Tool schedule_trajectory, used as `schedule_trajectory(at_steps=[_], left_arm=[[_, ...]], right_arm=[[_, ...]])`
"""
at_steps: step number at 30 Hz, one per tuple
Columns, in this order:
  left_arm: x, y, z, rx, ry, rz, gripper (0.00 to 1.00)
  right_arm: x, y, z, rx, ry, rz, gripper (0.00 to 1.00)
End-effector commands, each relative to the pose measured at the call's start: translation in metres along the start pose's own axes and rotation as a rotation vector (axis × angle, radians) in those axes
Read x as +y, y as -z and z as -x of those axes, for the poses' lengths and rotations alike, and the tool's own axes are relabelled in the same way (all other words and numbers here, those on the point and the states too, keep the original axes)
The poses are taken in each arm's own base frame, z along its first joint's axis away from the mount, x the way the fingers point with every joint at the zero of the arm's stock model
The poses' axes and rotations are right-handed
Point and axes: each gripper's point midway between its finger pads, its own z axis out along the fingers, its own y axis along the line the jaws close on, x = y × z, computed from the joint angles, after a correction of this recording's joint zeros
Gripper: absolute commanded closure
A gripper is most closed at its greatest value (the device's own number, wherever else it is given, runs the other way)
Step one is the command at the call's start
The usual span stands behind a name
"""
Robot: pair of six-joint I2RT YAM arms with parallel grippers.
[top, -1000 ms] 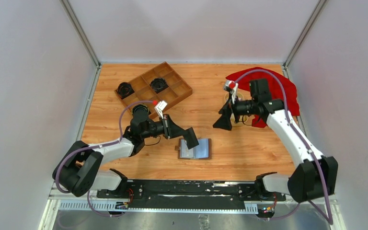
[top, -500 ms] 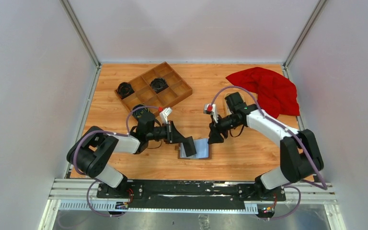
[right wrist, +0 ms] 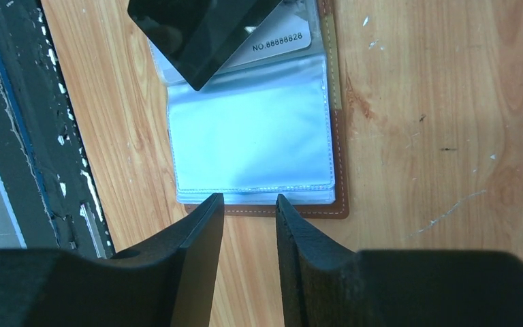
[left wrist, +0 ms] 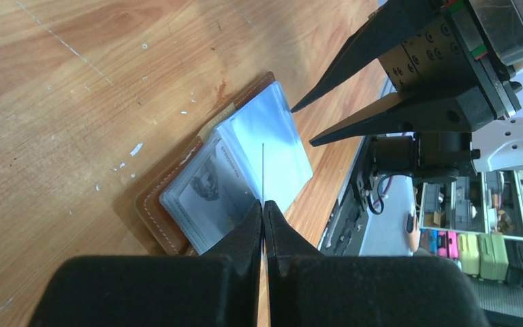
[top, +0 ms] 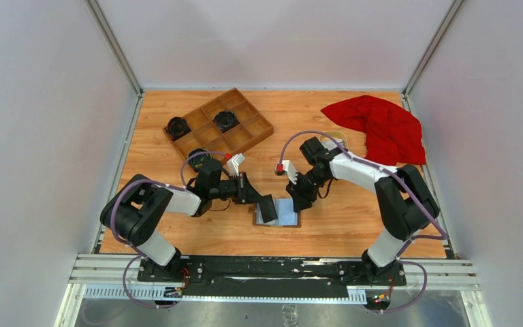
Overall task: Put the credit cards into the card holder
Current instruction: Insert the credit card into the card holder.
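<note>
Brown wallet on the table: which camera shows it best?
The right wrist view: it looks straight down on the open wallet, showing its clear pockets, stitched brown edge and a numbered card. The left wrist view shows the wallet slanted, partly behind the fingers. The top view shows the wallet small, without detail.

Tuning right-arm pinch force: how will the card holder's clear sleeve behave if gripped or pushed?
Likely floppy: the sleeve is thin glossy film, so it should buckle when pushed. Probably slippery too, given the sheen. The card holder lies open and flat on the table and looks light, so a push may slide it.
</note>
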Motion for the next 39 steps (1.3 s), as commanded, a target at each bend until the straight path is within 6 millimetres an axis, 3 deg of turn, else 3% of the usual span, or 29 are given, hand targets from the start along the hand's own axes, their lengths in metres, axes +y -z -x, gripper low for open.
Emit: schedule_trajectory(at_steps=[1, 39], left_arm=[[0.009, -0.003, 0.007, -0.012, -0.006, 0.027, 1.0], [0.023, -0.02, -0.006, 0.027, 0.038, 0.075, 1.0]], right_arm=[[0.001, -0.002, -0.006, 0.071, 0.016, -0.002, 0.62], [0.006, -0.012, -0.013, 0.143, 0.017, 0.028, 0.63]])
